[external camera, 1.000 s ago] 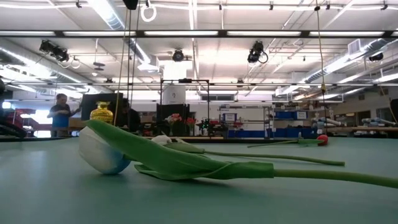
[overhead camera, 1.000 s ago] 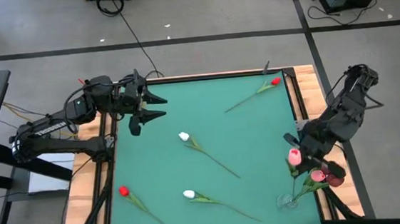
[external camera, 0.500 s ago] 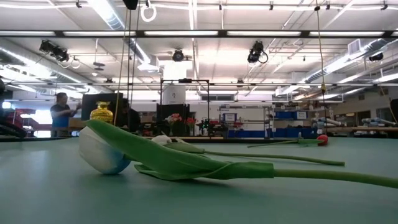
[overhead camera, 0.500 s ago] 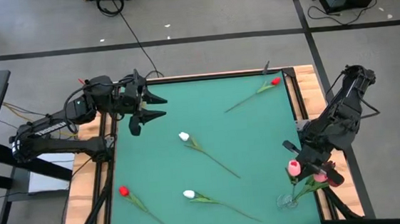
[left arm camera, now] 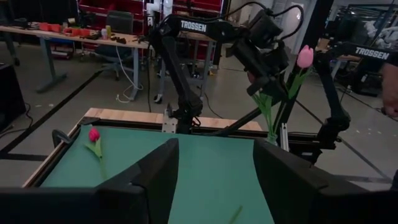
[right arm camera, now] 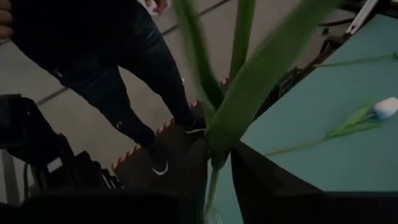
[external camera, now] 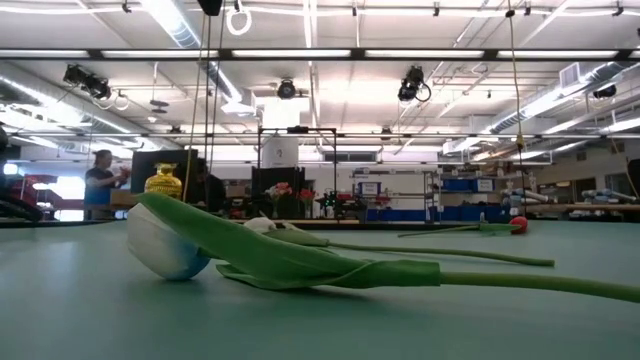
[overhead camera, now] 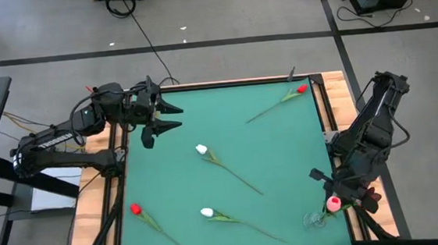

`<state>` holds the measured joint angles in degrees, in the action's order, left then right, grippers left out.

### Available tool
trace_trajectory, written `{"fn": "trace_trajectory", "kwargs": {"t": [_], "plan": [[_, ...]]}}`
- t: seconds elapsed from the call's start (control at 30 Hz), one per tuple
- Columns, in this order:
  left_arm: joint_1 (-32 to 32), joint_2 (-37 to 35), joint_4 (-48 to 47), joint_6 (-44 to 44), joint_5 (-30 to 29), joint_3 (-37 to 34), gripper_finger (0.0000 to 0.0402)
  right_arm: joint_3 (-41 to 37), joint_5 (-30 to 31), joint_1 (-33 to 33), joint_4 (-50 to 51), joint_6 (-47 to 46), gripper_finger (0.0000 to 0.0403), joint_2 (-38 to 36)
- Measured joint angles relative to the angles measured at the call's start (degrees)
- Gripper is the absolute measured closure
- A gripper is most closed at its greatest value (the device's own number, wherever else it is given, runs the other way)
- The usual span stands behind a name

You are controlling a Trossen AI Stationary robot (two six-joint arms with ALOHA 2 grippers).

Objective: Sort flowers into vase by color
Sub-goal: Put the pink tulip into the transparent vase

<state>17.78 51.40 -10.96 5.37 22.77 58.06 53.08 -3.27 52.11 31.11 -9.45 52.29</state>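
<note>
My right gripper (overhead camera: pixel 336 190) is over the table's near right corner, opening around a pink tulip (overhead camera: pixel 333 203) just above a small clear vase (overhead camera: pixel 314 220). A dark maroon head (overhead camera: pixel 371 198) leans out of that vase toward the right. The left wrist view shows the pink head (left arm camera: pixel 305 56) upright above the right gripper. Two white tulips (overhead camera: pixel 201 149) (overhead camera: pixel 206 212) and two red ones (overhead camera: pixel 302 89) (overhead camera: pixel 135 210) lie flat on the green mat. My left gripper (overhead camera: pixel 170 117) waits open over the far left corner. My right gripper is letting go of the pink tulip's green stem (right arm camera: pixel 214 167) between its two fingers, where the leaves (right arm camera: pixel 261 81) branch off. The flower has been lowered and stands roughly upright, head above the fingers and lower stem (left arm camera: pixel 268 121) hanging below. Whether the stem's end is inside the vase I cannot tell.
Wooden rails (overhead camera: pixel 336 121) frame the green mat (overhead camera: pixel 227 122). In the low view a white tulip (external camera: pixel 165 245) lies close to the camera. A person's legs (right arm camera: pixel 137 74) stand on the floor beside the table's near right corner.
My right gripper has carried the pink tulip toward the table's near edge and downward, closer to the vase. The pink head now shows right beside the vase. The left arm and the flowers on the mat have kept still.
</note>
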Motion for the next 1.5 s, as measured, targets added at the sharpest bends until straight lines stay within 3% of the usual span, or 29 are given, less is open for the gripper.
{"fn": "trace_trajectory", "kwargs": {"t": [0.43,0.97,1.13,1.3,1.5], "plan": [[0.0,0.0,0.0,0.0,0.0,0.0,0.0189,2.5,-6.8,0.3,-2.8,-7.5,0.0261,-2.0],[0.0,0.0,0.0,0.0,0.0,0.0,0.0189,8.9,-0.8,-4.3,-4.7,-2.5,0.0258,-2.1],[0.0,0.0,0.0,0.0,0.0,0.0,0.0189,8.9,-1.9,-4.6,5.1,-5.1,0.0250,-1.8],[0.0,0.0,0.0,0.0,0.0,0.0,0.0189,8.9,-2.2,-4.6,9.4,-6.0,0.0216,-1.3],[0.0,0.0,0.0,0.0,0.0,0.0,0.0189,8.9,-3.6,-5.7,7.1,-8.3,0.0138,-1.3]]}}
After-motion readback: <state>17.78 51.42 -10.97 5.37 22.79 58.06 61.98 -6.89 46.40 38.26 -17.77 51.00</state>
